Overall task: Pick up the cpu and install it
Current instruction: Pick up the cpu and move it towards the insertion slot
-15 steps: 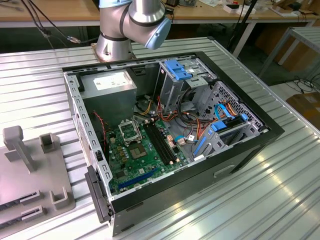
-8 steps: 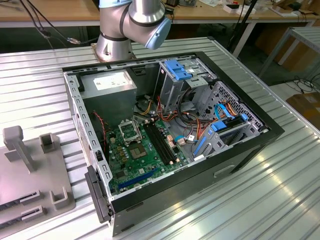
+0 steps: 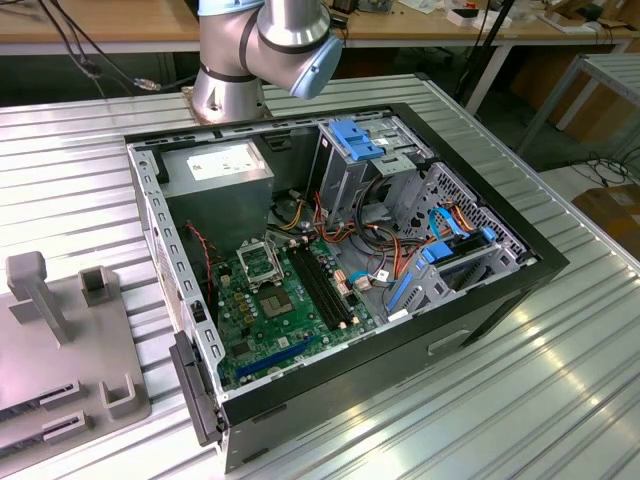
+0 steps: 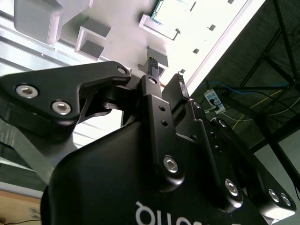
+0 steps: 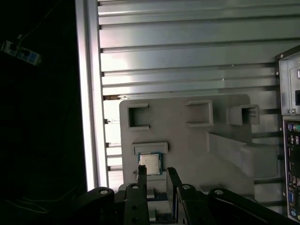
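First wrist view — the gripper (image 5: pixel 156 172) hovers released, fingers apart, just beside the cpu (image 5: pixel 150 163) lying on the grey tray (image 5: pixel 187 145).

I see the cpu (image 5: pixel 149 163) in the first wrist view: a small, flat, square chip with a silver-grey metal top and a thin green rim. It lies flat, face up, on the grey fixture plate (image 5: pixel 187 150), just beside a raised rectangular ledge (image 5: pixel 150 147). The plate sits at the lower left of the exterior view.
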Robot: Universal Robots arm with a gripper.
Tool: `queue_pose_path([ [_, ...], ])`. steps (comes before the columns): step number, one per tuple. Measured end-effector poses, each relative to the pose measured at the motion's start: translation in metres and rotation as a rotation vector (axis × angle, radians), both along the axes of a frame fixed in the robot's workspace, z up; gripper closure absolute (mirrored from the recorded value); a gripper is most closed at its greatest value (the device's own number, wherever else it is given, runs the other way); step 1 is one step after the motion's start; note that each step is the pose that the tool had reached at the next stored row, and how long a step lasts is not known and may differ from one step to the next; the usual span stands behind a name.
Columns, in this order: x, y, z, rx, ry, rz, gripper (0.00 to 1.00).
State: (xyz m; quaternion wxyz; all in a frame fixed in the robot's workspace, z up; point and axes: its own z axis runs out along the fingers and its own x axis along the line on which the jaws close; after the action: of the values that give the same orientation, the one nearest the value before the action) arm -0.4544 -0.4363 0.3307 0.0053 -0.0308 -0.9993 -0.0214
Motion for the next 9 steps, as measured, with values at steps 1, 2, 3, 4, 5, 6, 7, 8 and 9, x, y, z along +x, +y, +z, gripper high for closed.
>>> queue_pose_path([
  [1, 0.0, 0.0, -0.0007, 0.0, -0.0001, 0.0, 0.69],
  [2, 0.0, 0.0, -0.0012, 0.0, 0.0, 0.0, 0.69],
  [3, 0.0, 0.0, -0.0017, 0.0, 0.0001, 0.0, 0.69],
  [4, 0.0, 0.0, -0.0023, 0.0, 0.0, 0.0, 0.69],
  [5, 0.0, 0.0, -0.0032, 0.0, 0.0, 0.0, 0.69],
  [6, 0.0, 0.0, -0.0042, 0.0, 0.0, 0.0, 0.69],
  [7, 0.0, 0.0, -0.0047, 0.0, 0.0001, 0.0, 0.69],
  [8, 0.0, 0.0, -0.0051, 0.0, 0.0001, 0.0, 0.69],
  [9, 0.0, 0.0, -0.0057, 0.0, 0.0001, 0.0, 0.69],
])
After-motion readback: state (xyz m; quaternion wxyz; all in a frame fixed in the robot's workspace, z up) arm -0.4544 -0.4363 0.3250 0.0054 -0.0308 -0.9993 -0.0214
